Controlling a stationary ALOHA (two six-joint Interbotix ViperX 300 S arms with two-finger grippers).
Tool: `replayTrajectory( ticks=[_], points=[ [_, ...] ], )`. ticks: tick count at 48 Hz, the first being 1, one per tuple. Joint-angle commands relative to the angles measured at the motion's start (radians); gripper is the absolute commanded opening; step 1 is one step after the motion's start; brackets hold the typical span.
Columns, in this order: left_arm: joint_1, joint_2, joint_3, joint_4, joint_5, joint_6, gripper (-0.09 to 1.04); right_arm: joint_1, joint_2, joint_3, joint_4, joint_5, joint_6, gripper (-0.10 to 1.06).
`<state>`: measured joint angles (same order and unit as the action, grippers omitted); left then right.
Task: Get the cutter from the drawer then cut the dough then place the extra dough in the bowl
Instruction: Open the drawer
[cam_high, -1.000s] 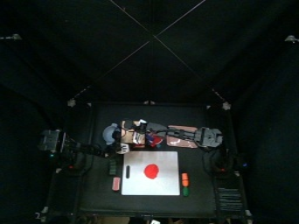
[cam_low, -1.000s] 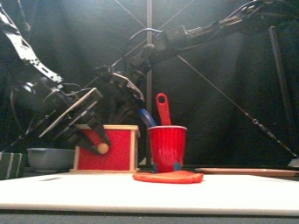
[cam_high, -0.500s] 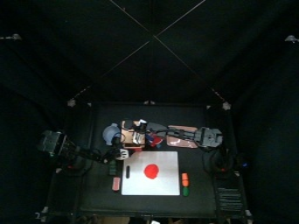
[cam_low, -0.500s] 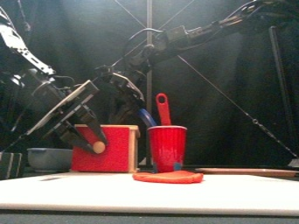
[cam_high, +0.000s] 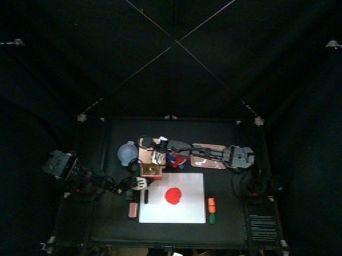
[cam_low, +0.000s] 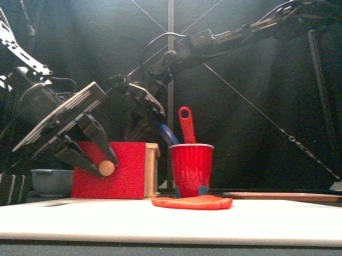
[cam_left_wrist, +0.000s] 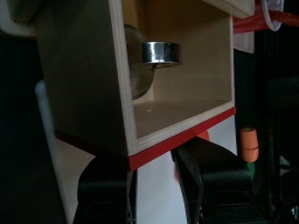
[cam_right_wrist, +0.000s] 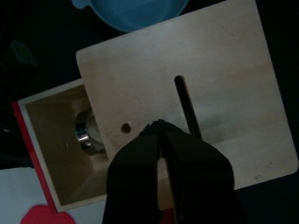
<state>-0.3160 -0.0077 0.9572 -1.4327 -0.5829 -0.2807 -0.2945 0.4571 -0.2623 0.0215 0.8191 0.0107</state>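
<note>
Left fingers (cam_left_wrist: 219, 179) astride red drawer front's knob; cutter (cam_left_wrist: 162, 53) inside.

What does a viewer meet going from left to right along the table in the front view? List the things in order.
Round blue-grey bowl → square red drawer front → tall red plastic cup. The flat red dough lies directly in front of the cup, so its place is unclear and it is left out.
</note>
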Motion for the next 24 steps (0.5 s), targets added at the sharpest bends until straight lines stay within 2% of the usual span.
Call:
replayTrajectory(
  ticks=[1,14,24],
  points=[
    [-0.029,0.006,-0.032,-0.002,0.003,0.003,0.54,-0.008,-0.020,-0.014,0.000,0.002,0.002,0.03],
    [-0.031,0.021,-0.034,-0.002,0.002,0.005,0.57,-0.008,-0.020,-0.015,-0.002,0.002,0.002,0.03],
    [-0.034,0.014,-0.028,0.002,0.003,0.006,0.67,-0.008,-0.020,-0.014,0.000,0.002,0.002,0.03]
  ],
)
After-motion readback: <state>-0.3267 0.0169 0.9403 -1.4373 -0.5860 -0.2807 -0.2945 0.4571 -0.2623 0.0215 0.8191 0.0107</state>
